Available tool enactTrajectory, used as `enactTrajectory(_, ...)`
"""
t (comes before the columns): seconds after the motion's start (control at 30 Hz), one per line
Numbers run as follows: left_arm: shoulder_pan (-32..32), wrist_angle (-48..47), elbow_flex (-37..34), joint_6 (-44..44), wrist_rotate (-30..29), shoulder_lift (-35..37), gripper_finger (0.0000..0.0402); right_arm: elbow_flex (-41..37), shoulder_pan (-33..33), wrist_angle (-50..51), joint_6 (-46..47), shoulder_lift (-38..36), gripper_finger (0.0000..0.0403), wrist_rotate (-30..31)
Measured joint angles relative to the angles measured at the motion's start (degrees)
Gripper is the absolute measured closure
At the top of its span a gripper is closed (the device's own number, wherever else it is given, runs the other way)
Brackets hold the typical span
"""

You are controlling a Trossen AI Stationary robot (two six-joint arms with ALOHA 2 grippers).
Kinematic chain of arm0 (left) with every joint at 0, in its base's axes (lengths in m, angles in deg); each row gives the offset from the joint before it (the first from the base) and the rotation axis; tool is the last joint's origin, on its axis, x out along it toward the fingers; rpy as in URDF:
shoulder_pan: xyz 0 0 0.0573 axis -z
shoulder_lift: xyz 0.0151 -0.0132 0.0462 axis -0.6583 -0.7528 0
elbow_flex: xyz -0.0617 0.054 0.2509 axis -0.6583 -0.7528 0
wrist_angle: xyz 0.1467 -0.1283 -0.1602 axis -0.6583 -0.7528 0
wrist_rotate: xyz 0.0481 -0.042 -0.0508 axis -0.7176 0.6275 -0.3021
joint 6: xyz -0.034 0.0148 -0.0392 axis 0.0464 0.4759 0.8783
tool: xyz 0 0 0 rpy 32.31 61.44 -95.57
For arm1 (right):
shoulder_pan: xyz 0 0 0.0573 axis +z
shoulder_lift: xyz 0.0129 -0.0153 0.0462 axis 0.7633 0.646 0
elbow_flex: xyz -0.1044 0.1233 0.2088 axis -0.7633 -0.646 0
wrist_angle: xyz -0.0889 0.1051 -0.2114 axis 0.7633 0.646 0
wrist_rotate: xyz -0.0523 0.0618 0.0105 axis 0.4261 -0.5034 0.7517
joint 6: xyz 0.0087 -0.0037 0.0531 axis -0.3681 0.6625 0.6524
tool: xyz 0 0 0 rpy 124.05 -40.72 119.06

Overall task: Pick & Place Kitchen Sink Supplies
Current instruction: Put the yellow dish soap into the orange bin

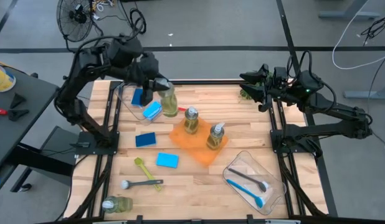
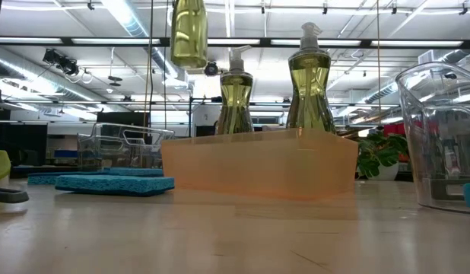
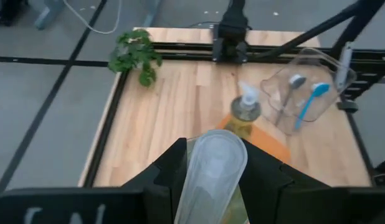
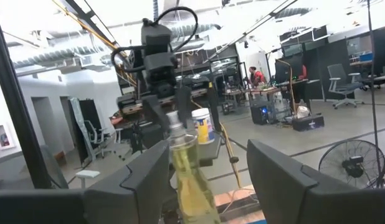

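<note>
While the left gripper clamps a soap bottle aloft by its smooth, likely slippery body, the right gripper waits with fingers apart, empty.

The counter is pale, matt wood planks with visible grain. The pump bottles and the bins are clear, glossy plastic, the orange tray is translucent smooth plastic, and the blue sponges look rough and porous. The arms' frames and the left tool are dark, matt and smooth.
</note>
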Motion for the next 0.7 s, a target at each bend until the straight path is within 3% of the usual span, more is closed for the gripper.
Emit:
enactTrajectory(0.27, 7.27, 1.02, -0.02, 1.06, 0.74, 0.07, 0.0283, 0.0, 0.0, -0.09, 0.01, 0.0, 0.0188, 0.04)
enactTrajectory(0.7, 14.32, 12.32, -2.13, 1.98, -0.29, -1.1, 0.0283, 0.02, -0.02, -0.07, 0.01, 0.0, 0.0188, 0.01)
